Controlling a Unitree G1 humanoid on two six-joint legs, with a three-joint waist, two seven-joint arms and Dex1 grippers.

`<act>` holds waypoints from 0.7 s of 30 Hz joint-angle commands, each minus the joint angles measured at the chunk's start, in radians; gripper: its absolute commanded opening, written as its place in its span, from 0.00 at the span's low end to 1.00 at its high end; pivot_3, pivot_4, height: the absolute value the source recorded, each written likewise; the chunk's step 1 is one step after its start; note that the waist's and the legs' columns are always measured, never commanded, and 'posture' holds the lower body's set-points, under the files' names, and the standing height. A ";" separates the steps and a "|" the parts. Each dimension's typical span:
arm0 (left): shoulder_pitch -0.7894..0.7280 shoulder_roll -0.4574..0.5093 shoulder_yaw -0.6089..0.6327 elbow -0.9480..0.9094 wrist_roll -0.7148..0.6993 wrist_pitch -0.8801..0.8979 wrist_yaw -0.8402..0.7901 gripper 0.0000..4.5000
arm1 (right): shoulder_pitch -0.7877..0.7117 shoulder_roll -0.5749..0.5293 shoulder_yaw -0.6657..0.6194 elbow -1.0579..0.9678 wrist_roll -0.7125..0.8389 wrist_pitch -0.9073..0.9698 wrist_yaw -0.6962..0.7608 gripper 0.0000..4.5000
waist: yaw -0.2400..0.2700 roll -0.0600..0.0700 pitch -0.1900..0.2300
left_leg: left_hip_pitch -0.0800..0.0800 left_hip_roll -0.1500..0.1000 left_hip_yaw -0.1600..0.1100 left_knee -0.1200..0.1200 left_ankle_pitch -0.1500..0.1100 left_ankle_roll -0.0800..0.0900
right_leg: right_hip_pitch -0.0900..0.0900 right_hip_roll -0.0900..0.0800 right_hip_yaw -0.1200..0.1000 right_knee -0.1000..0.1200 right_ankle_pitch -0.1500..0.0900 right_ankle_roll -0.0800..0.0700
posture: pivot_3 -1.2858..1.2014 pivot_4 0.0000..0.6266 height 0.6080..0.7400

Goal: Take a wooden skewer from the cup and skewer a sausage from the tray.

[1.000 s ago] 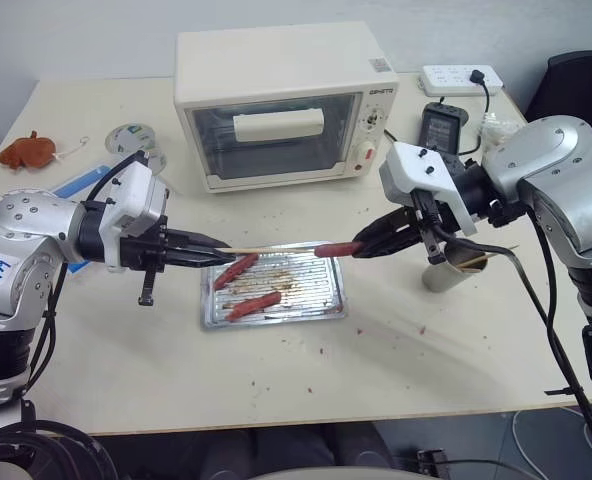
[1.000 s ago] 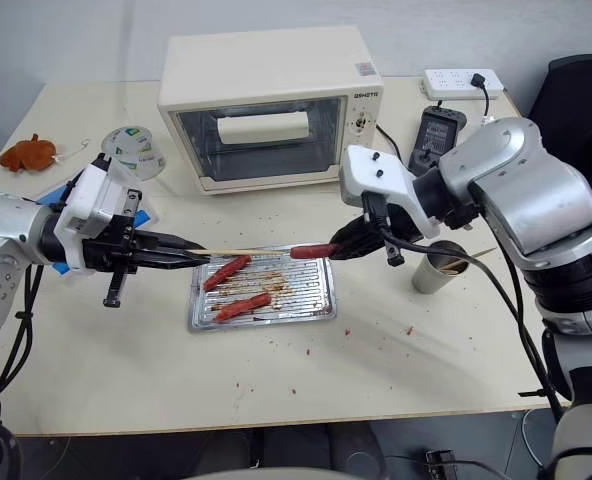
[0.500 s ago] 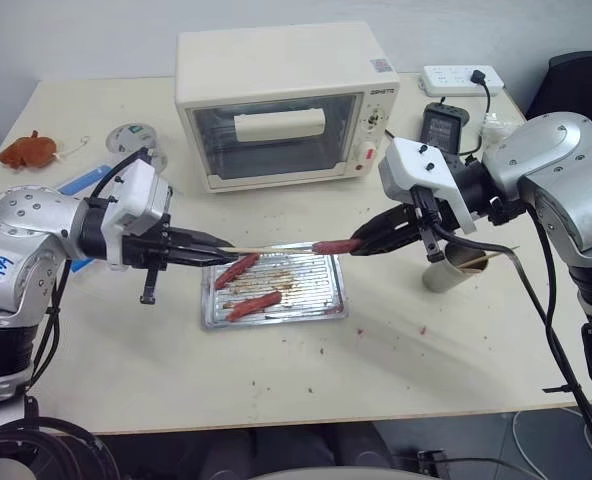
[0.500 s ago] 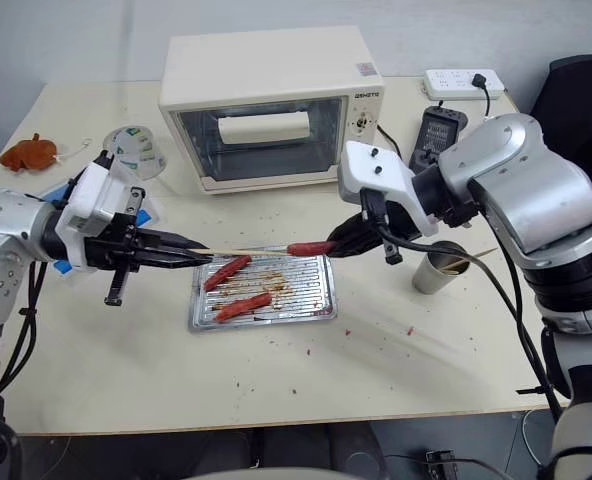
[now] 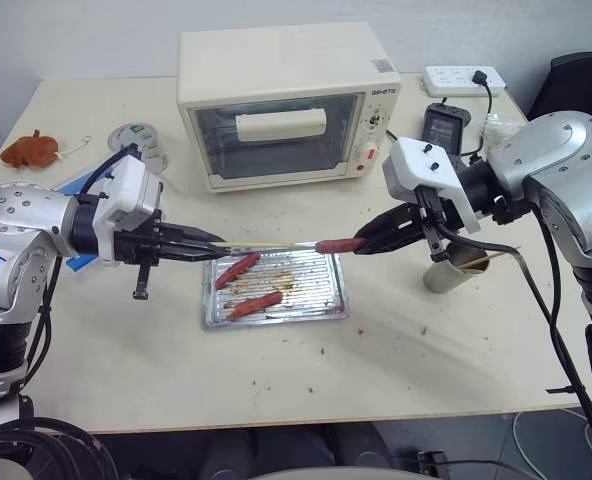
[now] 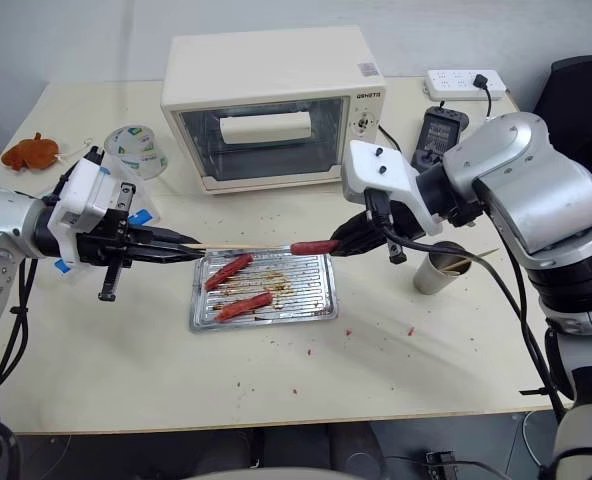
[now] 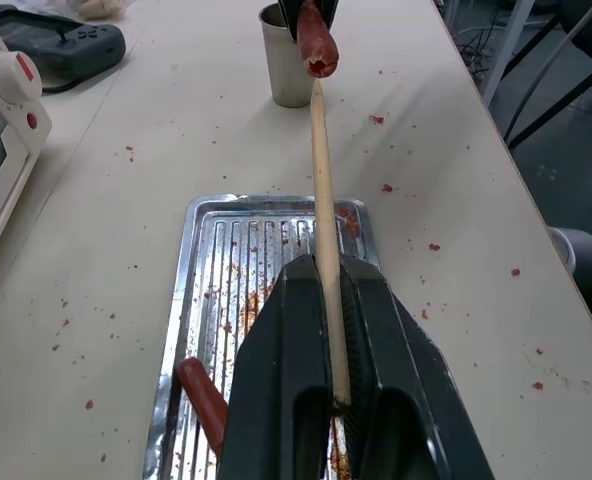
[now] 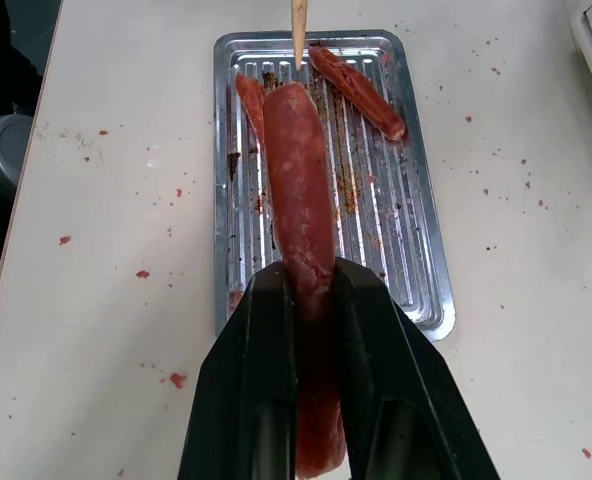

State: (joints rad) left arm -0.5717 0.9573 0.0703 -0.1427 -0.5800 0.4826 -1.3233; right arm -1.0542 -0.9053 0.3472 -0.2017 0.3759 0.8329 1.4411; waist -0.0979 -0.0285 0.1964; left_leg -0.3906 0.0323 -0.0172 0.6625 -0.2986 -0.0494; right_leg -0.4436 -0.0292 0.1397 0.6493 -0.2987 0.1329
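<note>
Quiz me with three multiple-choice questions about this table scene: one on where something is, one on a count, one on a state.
1. Where is the small grey-beige paper cup?
A. left of the toaster oven
B. right of the shiny silver metal tray
C. on the tray

2. How many reddish-brown sausages lie on the tray?
A. two
B. four
C. none

3. What does the right gripper hold?
A. nothing
B. the cup
C. a slim reddish-brown sausage

Answers: 1 B, the cup stands on the table to the tray's right. 2 A, two lie on the ridged bottom. 3 C, its black fingers clamp the sausage facing the thin wooden skewer in the left gripper.
</note>
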 commanded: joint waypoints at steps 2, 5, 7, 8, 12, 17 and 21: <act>-0.015 -0.002 0.012 -0.020 -0.006 -0.006 -0.002 0.00 | -0.017 -0.001 -0.035 -0.019 0.011 0.005 -0.006 0.09 | 0.000 0.000 0.000 | 0.000 0.000 0.000 0.000 0.000 0.000 | 0.000 0.000 0.000 0.000 0.000 0.000 | 0.52 0.24 1.00; -0.021 -0.008 0.004 -0.022 -0.005 -0.005 -0.004 0.00 | -0.022 0.006 -0.032 -0.022 0.014 0.010 -0.009 0.09 | 0.001 0.000 0.000 | 0.000 0.000 0.000 0.000 0.000 0.000 | 0.000 0.000 0.000 0.000 0.000 0.000 | 0.52 0.24 1.00; -0.030 -0.016 -0.004 -0.019 -0.003 -0.005 -0.005 0.00 | -0.026 0.013 -0.031 -0.027 0.018 0.016 -0.012 0.09 | 0.002 0.000 0.000 | 0.000 0.000 0.000 0.000 0.000 0.000 | 0.000 0.000 0.000 0.000 0.000 0.000 | 0.52 0.24 1.00; -0.034 -0.019 -0.008 -0.018 -0.002 -0.006 -0.006 0.00 | -0.029 0.018 -0.031 -0.030 0.020 0.020 -0.014 0.09 | 0.002 0.000 0.000 | 0.000 0.000 0.000 0.000 0.000 0.000 | 0.000 0.000 0.000 0.000 0.000 0.000 | 0.52 0.24 1.00; -0.046 -0.030 -0.019 -0.015 0.001 -0.008 -0.006 0.00 | -0.039 0.031 -0.029 -0.040 0.027 0.031 -0.019 0.09 | 0.003 0.000 0.000 | 0.000 0.000 0.000 0.000 0.000 0.000 | 0.000 0.000 0.000 0.000 0.000 0.000 | 0.52 0.24 1.00; -0.060 -0.050 -0.036 -0.011 0.007 -0.012 -0.003 0.00 | -0.043 0.040 -0.028 -0.060 0.033 0.033 -0.017 0.09 | 0.009 0.000 0.000 | 0.000 0.000 0.000 0.000 0.000 0.000 | 0.000 0.000 0.000 0.000 0.000 0.000 | 0.52 0.24 1.00; -0.081 -0.064 -0.051 -0.003 0.013 -0.014 -0.004 0.00 | -0.045 0.041 -0.027 -0.090 0.045 0.038 -0.012 0.09 | 0.014 0.000 0.000 | 0.000 0.000 0.000 0.001 0.000 0.000 | 0.000 0.000 0.000 0.000 0.000 0.000 | 0.52 0.24 1.00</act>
State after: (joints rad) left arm -0.6264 0.8977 0.0178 -0.1428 -0.5741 0.4806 -1.3262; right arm -1.0749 -0.8641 0.3472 -0.2471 0.3995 0.8737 1.4260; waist -0.0843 -0.0285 0.1964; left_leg -0.3906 0.0323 -0.0171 0.6630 -0.2986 -0.0495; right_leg -0.4436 -0.0292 0.1397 0.6497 -0.2987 0.1329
